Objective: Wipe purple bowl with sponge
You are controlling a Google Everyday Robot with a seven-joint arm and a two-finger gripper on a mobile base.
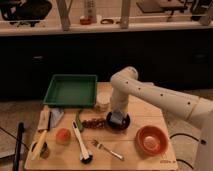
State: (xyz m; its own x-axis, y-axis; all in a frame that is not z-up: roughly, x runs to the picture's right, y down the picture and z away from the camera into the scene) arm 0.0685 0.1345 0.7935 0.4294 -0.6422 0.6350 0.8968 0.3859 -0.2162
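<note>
Down in round purple bowl (125, 122): fingers (116, 118)

Green tray (70, 91), orange-red bowl (151, 140), near-black purple bowl (126, 120) under the white arm (150, 93) and its tool (116, 118), perhaps grey

The purple bowl (120, 123) sits upright near the middle of the tabletop, well clear of all four edges. It is small, round and shallow, so dark it reads almost black. Only its rim shows, as a dark ring. The gripper (116, 118) is down inside it, the arm standing nearly straight up above. A pale grey-blue patch shows at the gripper's tip; whether that is the sponge, I cannot tell.
</note>
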